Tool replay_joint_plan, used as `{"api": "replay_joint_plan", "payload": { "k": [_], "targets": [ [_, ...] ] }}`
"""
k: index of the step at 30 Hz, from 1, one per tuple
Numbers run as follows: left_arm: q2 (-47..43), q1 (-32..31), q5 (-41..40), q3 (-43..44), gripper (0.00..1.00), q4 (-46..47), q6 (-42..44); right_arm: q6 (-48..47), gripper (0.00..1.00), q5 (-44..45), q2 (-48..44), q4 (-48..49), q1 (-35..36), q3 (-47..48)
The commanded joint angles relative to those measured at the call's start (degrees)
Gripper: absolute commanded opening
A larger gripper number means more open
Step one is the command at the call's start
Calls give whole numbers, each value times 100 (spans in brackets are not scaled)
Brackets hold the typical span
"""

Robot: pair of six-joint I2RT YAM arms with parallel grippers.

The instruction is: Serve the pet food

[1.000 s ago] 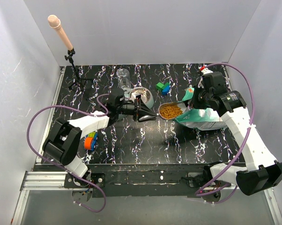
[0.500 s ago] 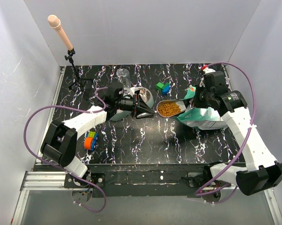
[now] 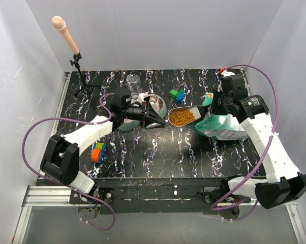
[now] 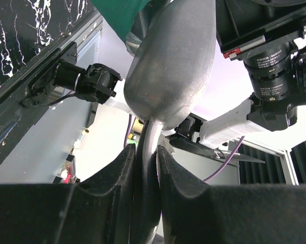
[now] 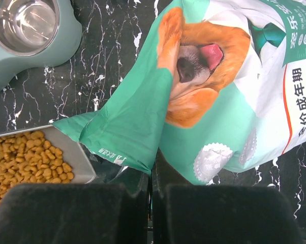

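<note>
The pet food (image 3: 182, 117) fills a metal scoop (image 3: 189, 113) held level above the table, between the bag and the bowl. My left gripper (image 3: 156, 121) is shut on the scoop's handle; the left wrist view shows the scoop's underside (image 4: 173, 66) with the handle pinched between the pads (image 4: 123, 173). My right gripper (image 3: 210, 104) is shut on the open top edge of the teal-and-white dog bag (image 3: 223, 127), holding it up. In the right wrist view the bag (image 5: 219, 101) hangs from my right gripper (image 5: 151, 179), with the kibble (image 5: 26, 157) at lower left.
A steel bowl (image 3: 154, 104) in a grey-green holder (image 5: 66, 43) sits just left of the scoop. Green and blue blocks (image 3: 177, 94) lie behind it, with a clear glass (image 3: 134, 83) further left. A microphone stand (image 3: 78, 68) is at the back left, an orange-blue toy (image 3: 97, 152) at the front left.
The left arm has raised the filled scoop a little and moved it slightly leftward. The right gripper has stayed shut on the bag, shifting a little farther back.
</note>
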Motion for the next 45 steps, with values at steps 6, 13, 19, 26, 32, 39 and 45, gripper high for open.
{"api": "replay_joint_plan", "payload": {
  "k": [6,13,19,26,32,39,45],
  "targets": [
    [-596,350,84,-89,0,365,-183,-195,1,957,205,105,-101,571],
    [-974,807,110,-229,0,181,-184,-54,1,923,355,-107,-127,633],
    [-1194,1193,-13,-308,0,-354,176,-98,1,730,48,-89,-110,396],
    [-1159,1317,-426,-114,0,-1779,1328,-28,1,474,-252,-54,-110,97],
    [-1607,1519,-593,-870,0,-1778,1345,-1,1,307,-375,-45,-57,27],
    [-2073,2072,-813,-1222,0,-2201,1504,-10,1,228,-507,16,22,-44],
    [-1889,2468,-830,-1205,0,-2640,1838,-45,1,210,-603,52,101,-53]
  ]
}}
